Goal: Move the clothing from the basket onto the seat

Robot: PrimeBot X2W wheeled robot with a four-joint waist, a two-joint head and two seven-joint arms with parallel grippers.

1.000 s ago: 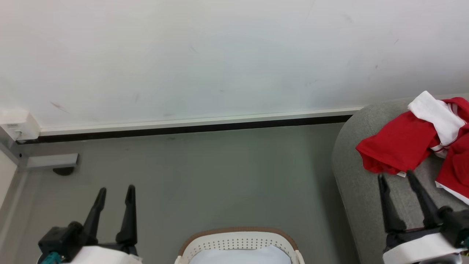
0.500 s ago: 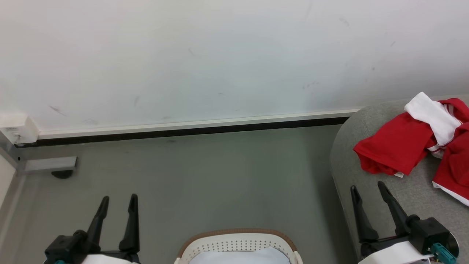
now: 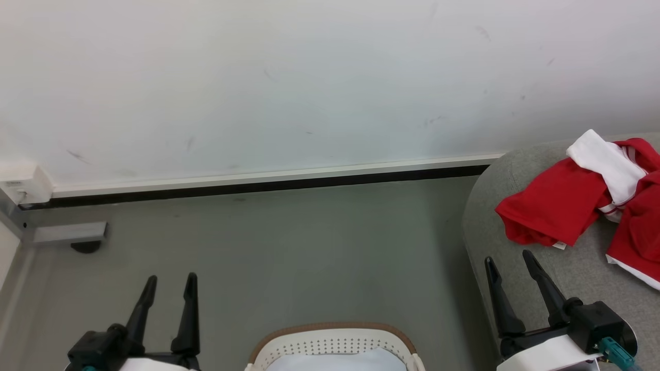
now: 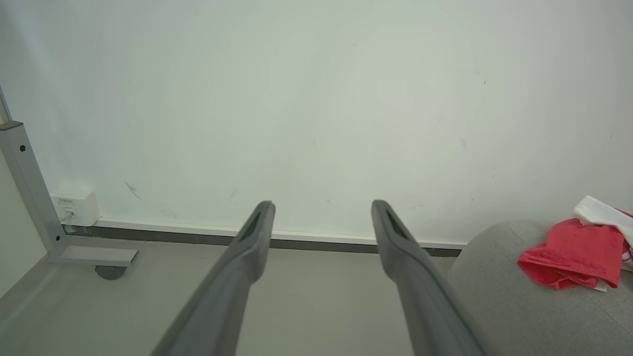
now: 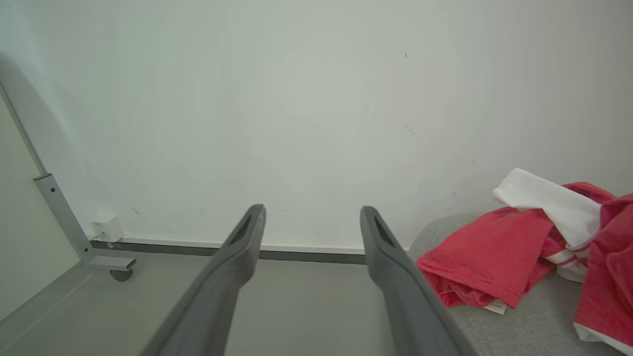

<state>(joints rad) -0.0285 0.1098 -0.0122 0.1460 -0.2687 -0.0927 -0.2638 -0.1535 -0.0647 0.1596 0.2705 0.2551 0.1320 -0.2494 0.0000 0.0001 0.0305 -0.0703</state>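
Note:
The red and white clothing (image 3: 557, 214) lies crumpled on the grey seat (image 3: 495, 226) at the right edge of the head view. It also appears in the right wrist view as clothing (image 5: 489, 257) on the seat (image 5: 519, 326), and in the left wrist view as clothing (image 4: 573, 254) on the seat (image 4: 494, 291). The white basket (image 3: 335, 342) with its brown rim sits at the bottom centre, showing a pale lining inside. My right gripper (image 3: 509, 259) is open and empty over the seat's near edge, below the clothing. Over the floor at lower left my left gripper (image 3: 171, 281) stands open, holding nothing.
A white wall with a dark skirting strip (image 3: 258, 183) runs across the back. A grey metal frame foot with a castor (image 3: 77, 237) and a small white box (image 3: 23, 185) sit at the far left. Grey floor (image 3: 309, 257) lies between basket and wall.
My right gripper has drawn back down and left, away from the clothing toward the seat's edge. The left gripper has sunk slightly lower in the head view. The clothing stays on the seat.

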